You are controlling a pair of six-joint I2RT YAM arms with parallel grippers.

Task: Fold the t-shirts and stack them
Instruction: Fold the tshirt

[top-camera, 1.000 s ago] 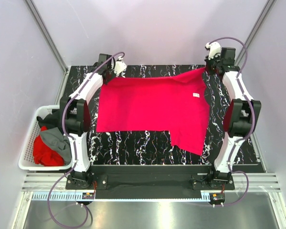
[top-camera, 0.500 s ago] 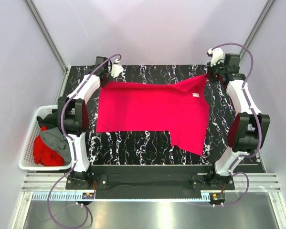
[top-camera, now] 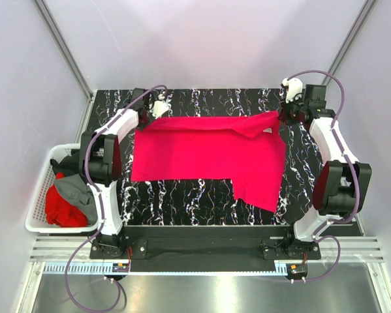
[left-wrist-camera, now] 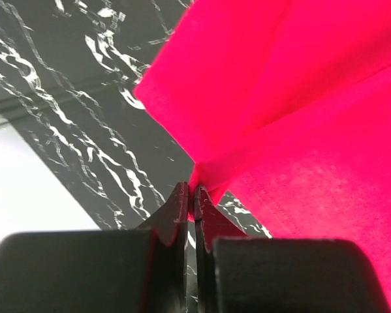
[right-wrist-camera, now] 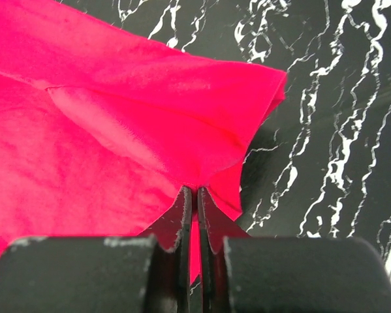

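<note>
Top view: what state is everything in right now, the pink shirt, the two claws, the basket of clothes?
Pink t-shirt: spread out, not yet folded, far edge lifted at both corners.
Left gripper: shut on the shirt's far left corner.
Right gripper: shut on its far right corner.
Other t-shirts: crumpled in a heap, unfolded.
Basket: upright, holding that heap.

No lettering, brand, number or sign can be read anywhere in view. A small white label (top-camera: 268, 130) sits on the bright crimson-pink cloth t-shirt (top-camera: 202, 147), near its far right corner, but it is too small to make out.
</note>
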